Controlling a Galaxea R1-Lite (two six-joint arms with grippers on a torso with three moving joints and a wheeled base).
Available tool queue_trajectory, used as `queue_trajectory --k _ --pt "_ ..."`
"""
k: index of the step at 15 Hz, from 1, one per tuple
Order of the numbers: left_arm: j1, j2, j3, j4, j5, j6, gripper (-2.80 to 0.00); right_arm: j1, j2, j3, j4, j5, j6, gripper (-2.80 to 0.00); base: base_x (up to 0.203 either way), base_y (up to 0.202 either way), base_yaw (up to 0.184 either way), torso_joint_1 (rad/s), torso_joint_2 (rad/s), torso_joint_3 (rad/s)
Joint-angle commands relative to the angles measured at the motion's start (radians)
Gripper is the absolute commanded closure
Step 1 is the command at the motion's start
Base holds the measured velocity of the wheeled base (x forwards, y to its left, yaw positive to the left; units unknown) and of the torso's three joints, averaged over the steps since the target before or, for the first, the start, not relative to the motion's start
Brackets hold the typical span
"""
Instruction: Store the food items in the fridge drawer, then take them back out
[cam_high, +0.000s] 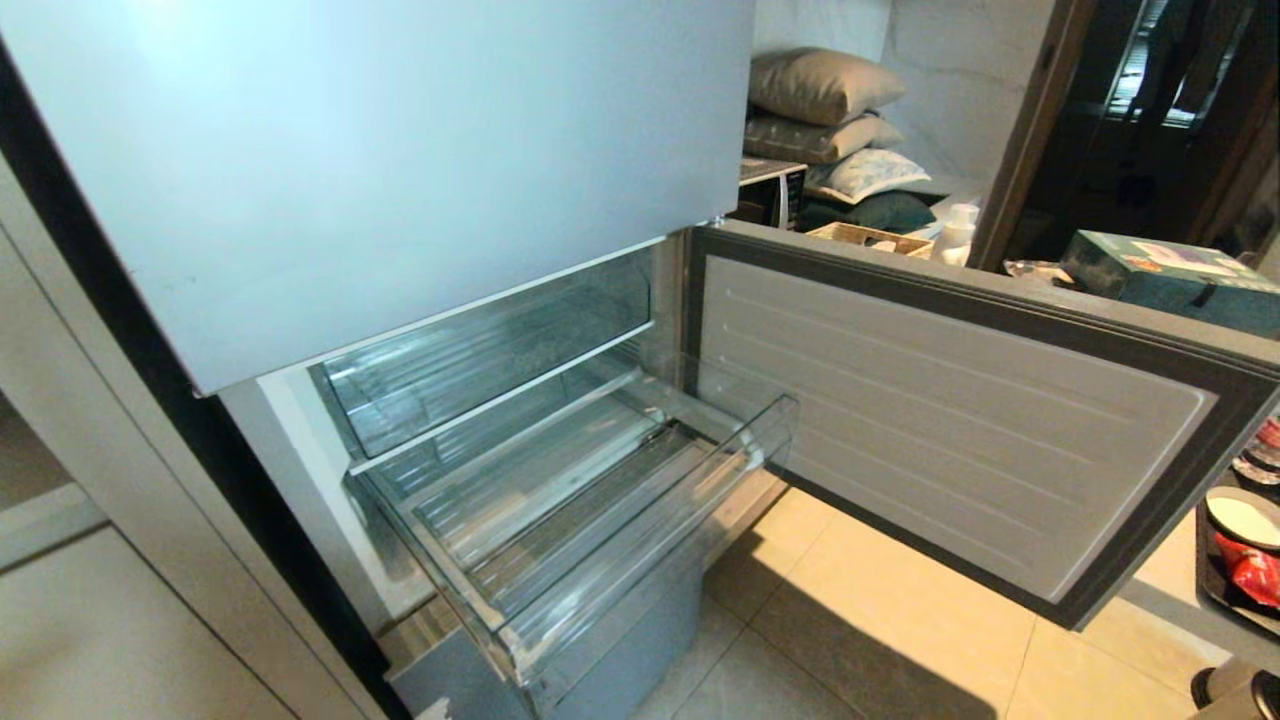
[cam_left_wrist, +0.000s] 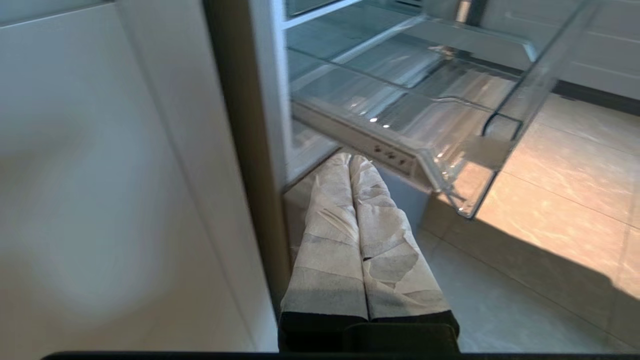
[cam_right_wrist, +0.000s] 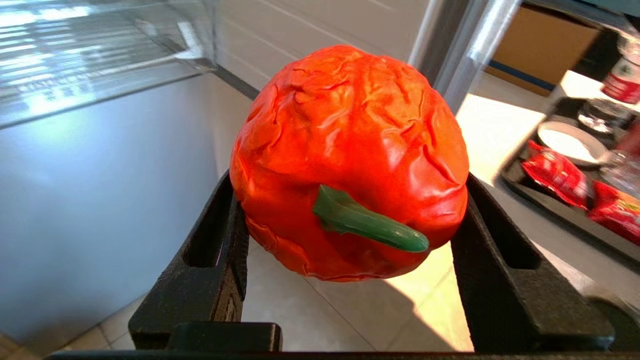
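Below the closed upper fridge door, one clear plastic fridge drawer stands pulled out over the tiled floor; ribbed bottom, curved front lip, nothing seen lying in it. Lower fridge door swung wide open to the right, its pale inner panel facing the drawer. Right pincer: black fingers spread wide and pressed against both sides of one bright red pepper-like piece, wrinkled skin, green stem pointing sideways; piece held clear of the floor, beside the open door and outside the drawer. Left pincer: two pale wrapped fingers closed flat together, holding nothing, low by the fridge's left edge, beneath the drawer's front corner. Neither pincer shows in the head view. Dark tray at the far right, on a desk: red packets, a white dish. Behind the open door: stacked cushions, a teal box. The pinkish round fruit is not seen in any view.
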Motion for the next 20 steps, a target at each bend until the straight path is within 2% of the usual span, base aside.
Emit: queue_trajectory --k 1,3,6,9,11,13,18,20 --pt "0.000 0.002 0.001 0.000 0.001 0.000 0.00 0.000 0.033 -0.007 -0.004 -0.003 0.005 0.00 0.000 0.000 0.000 0.000 0.00 0.000" --pt "0.001 0.002 0.001 0.000 0.001 0.000 0.00 -0.003 0.133 -0.076 -0.013 -0.046 0.052 0.00 0.000 0.000 0.000 0.000 0.00 0.000" --pt "0.000 0.002 0.000 0.000 0.001 0.000 0.00 -0.039 0.400 -0.218 -0.018 -0.146 0.172 0.00 0.000 0.000 0.000 0.000 0.00 0.000" --pt "0.000 0.002 0.000 0.000 0.001 0.000 0.00 -0.175 0.687 -0.308 -0.078 -0.226 0.273 0.00 0.000 0.000 0.000 0.000 0.00 0.000" --pt "0.001 0.002 0.000 0.000 0.001 0.000 0.00 -0.321 0.882 -0.353 -0.187 -0.216 0.302 0.00 0.000 0.000 0.000 0.000 0.00 0.000" --pt "0.000 0.002 0.000 0.000 0.001 0.000 0.00 -0.426 1.057 -0.410 -0.295 -0.197 0.318 0.00 0.000 0.000 0.000 0.000 0.00 0.000" --pt "0.001 0.002 0.000 0.000 0.001 0.000 0.00 -0.604 1.395 -0.585 -0.462 -0.179 0.340 0.00 0.000 0.000 0.000 0.000 0.00 0.000" --pt "0.000 0.002 0.000 0.000 0.001 0.000 0.00 -0.640 1.465 -0.625 -0.487 -0.176 0.346 0.00 0.000 0.000 0.000 0.000 0.00 0.000"
